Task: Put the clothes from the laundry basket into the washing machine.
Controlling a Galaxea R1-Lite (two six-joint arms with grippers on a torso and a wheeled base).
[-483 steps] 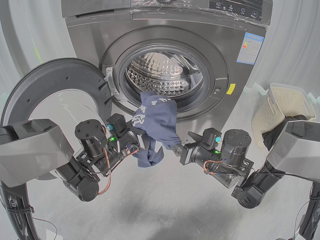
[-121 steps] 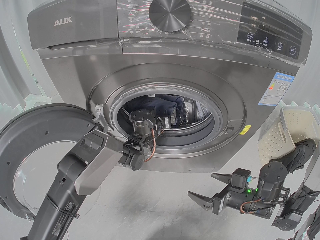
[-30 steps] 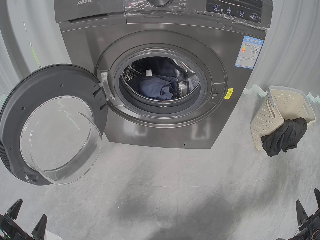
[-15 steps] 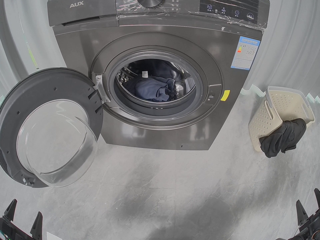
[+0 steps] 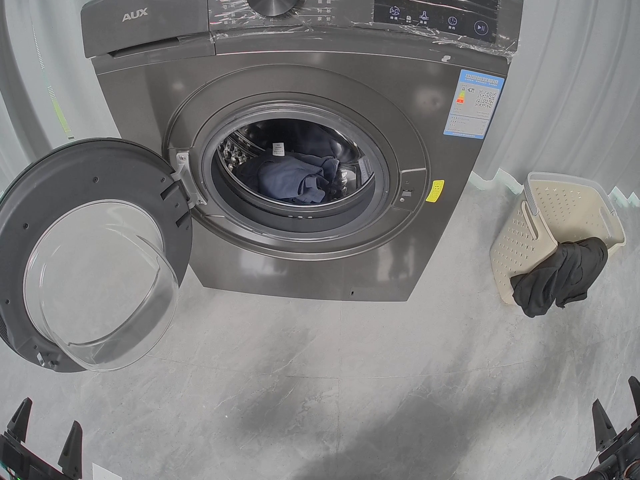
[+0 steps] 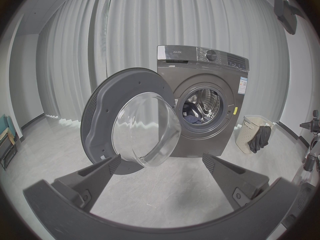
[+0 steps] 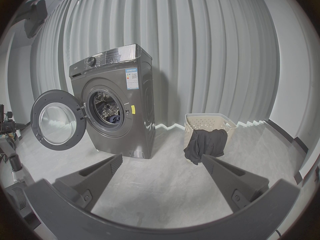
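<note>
The grey washing machine [image 5: 300, 75] stands with its round door [image 5: 93, 255] swung wide to the left. A navy garment [image 5: 293, 178] lies inside the drum. To the right of the machine, a cream laundry basket [image 5: 573, 201] sits on the floor with a black garment [image 5: 557, 278] draped over its front rim. My left gripper [image 5: 51, 415] is low at the near left, open and holding nothing, far from the machine. My right gripper [image 5: 615, 395] is low at the near right, also open and holding nothing, with the basket [image 7: 208, 120] and black garment [image 7: 205, 144] ahead of it.
Bare grey floor [image 5: 347, 368] stretches between me and the machine. The open door [image 6: 130, 117] juts out over the floor on the left side. White curtains [image 7: 206, 50] hang behind the machine and the basket.
The left gripper has let go of the navy garment in the drum, and both arms are drawn back low. The camera has turned a little right in the last second.
</note>
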